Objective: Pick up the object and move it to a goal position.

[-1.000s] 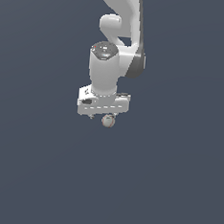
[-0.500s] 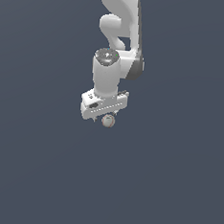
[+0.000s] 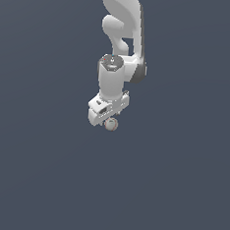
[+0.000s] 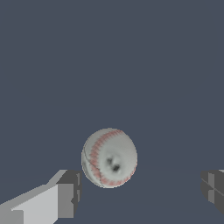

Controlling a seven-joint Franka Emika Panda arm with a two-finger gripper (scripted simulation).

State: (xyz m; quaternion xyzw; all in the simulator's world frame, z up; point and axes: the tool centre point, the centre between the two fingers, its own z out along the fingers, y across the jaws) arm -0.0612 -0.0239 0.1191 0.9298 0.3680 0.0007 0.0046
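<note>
- Whitish-grey ball (image 4: 109,157) with red seams sits between the gripper (image 3: 107,118) fingers (image 4: 65,192), spread wide, not touching.
- Centre over ball, descend, then close evenly.

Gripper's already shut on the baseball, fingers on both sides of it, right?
No: in the wrist view the gripper is open. Its fingers stand apart on both sides of the baseball, neither touching it.
</note>
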